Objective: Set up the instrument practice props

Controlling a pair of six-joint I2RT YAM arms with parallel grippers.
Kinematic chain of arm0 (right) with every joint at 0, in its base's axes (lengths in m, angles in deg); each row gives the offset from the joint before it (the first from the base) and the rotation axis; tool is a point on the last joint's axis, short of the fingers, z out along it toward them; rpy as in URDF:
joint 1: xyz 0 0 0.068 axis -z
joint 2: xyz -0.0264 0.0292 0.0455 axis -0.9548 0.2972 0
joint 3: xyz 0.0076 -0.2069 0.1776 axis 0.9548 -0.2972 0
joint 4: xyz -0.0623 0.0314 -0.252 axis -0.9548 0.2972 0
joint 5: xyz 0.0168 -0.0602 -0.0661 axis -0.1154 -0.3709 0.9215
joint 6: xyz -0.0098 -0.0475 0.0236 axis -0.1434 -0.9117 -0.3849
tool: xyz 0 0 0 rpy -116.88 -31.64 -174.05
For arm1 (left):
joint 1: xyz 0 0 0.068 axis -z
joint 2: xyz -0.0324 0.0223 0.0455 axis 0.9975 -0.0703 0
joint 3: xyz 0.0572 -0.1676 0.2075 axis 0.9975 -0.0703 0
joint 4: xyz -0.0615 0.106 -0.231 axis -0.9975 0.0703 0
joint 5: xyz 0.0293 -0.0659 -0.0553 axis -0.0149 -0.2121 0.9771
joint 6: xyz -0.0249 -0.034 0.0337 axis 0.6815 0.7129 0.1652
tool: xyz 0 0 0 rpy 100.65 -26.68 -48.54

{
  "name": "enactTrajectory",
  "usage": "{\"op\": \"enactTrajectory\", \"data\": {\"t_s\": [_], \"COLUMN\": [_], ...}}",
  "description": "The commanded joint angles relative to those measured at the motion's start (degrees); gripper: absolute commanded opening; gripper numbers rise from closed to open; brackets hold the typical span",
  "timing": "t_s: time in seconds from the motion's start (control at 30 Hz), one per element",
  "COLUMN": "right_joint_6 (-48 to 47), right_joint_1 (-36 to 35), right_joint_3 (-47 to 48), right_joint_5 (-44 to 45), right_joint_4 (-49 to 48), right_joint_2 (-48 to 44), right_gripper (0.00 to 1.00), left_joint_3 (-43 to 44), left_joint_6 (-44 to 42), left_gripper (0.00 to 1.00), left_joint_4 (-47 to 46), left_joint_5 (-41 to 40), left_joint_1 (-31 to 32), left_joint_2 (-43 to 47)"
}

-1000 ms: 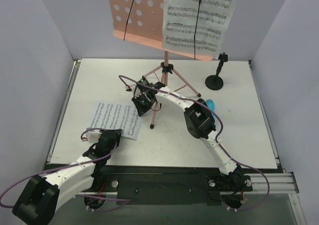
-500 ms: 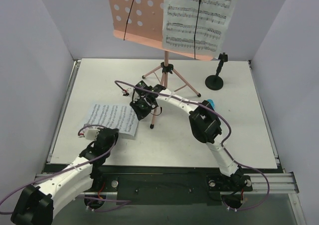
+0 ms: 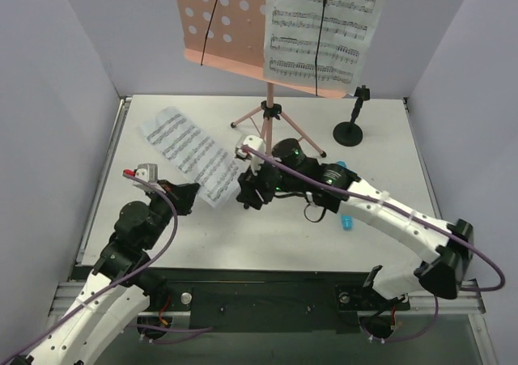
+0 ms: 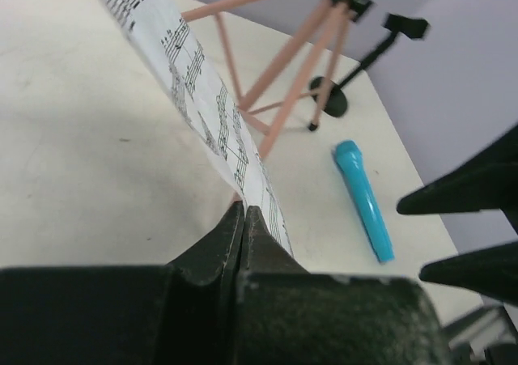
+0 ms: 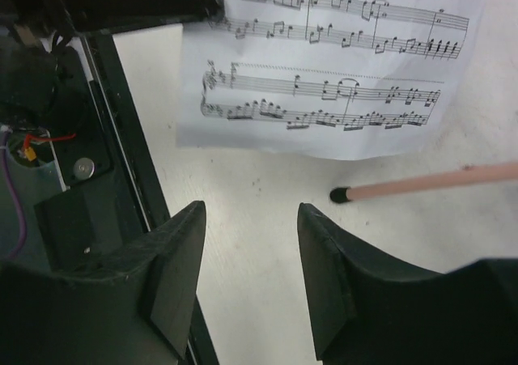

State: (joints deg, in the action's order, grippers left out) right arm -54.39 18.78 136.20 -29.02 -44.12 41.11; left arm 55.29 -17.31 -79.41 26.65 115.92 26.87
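Top external: pink music stand (image 3: 222, 21) at top centre, tripod legs on the white table (image 3: 388, 171). The mounted sheet (image 3: 324, 29) sits on the right half of the stand's desk under a black clip arm. The loose sheet (image 3: 190, 154) is left of centre, tilted, with its lower left edge, near the bottom corner, in the left gripper (image 3: 184, 197), which is pinching it. The right gripper (image 3: 247, 193) is just right of that corner, near the front tripod leg; jaw state is unclear from here. The blue microphone (image 3: 346, 219) lies flat right of centre, mostly hidden under the right arm. The black mic stand (image 3: 350, 130) is upright at upper right, beside the tripod.

Left wrist: left gripper (image 4: 243, 211) jaws are pressed together on the edge of the loose sheet (image 4: 194, 82), which rises toward the upper left. The microphone (image 4: 364, 203) lies on the table at right, apart from the music stand (image 4: 283, 98) legs. The mic stand (image 4: 332, 102) base is behind them.

Right wrist: right gripper (image 5: 251, 276) fingers are spread, with bare table between them. The loose sheet (image 5: 340, 65) fills the top. The left gripper (image 5: 137, 1) is on the sheet's left edge. A music stand (image 5: 421, 183) leg with a black foot crosses at right.
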Motion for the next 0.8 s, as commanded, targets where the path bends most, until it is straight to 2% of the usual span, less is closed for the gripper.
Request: {"op": "enactTrajectory", "data": {"t_s": [0.0, 0.03, 0.07, 0.1, 0.17, 0.23, 0.43, 0.53, 0.77], "right_joint_6": [2.3, 2.3, 3.7, 3.9, 4.3, 5.2, 6.4, 6.2, 5.8], "right_joint_1": [0.6, 0.6, 0.6, 0.6, 0.8, 0.7, 0.8, 0.8, 0.8], "right_joint_3": [-10.7, -11.9, -14.0, -15.0, -17.8, -19.4, -21.2, -21.1, -21.4], "right_joint_5": [3.0, 3.1, 3.1, 3.0, 3.4, 3.7, 5.6, 7.4, 11.2], "right_joint_4": [-7.7, -8.2, -8.3, -8.5, -8.5, -8.1, -6.1, -4.8, -3.2], "right_joint_2": [-13.5, -17.9, -20.3, -23.9, -29.6, -34.3, -44.4, -47.6, -51.0], "right_gripper": [0.45, 0.47, 0.48, 0.49, 0.51, 0.52, 0.56, 0.56, 0.59], "left_joint_3": [7.8, 8.6, 10.4, 11.1, 13.5, 15.0, 17.9, 17.1, 17.1], "left_joint_6": [-16.4, -17.6, -18.2, -19.3, -19.5, -19.7, -22.5, -20.1, -19.0], "left_gripper": [0.0, 0.0, 0.0, 0.0, 0.0, 0.0, 0.0, 0.0, 0.0], "left_joint_4": [1.5, 1.2, 0.4, -0.1, -1.7, -2.5, -0.1, -4.4, -6.5], "left_joint_5": [24.8, 33.0, 37.0, 46.5, 57.9, 63.0, 68.8, 73.1, 73.4], "left_joint_1": [0.0, 0.1, 0.1, 0.1, 0.2, 0.4, 0.5, 0.5, 0.5], "left_joint_2": [-0.9, -2.2, -3.2, -4.7, -7.2, -7.4, -4.8, -4.8, -4.7]}}
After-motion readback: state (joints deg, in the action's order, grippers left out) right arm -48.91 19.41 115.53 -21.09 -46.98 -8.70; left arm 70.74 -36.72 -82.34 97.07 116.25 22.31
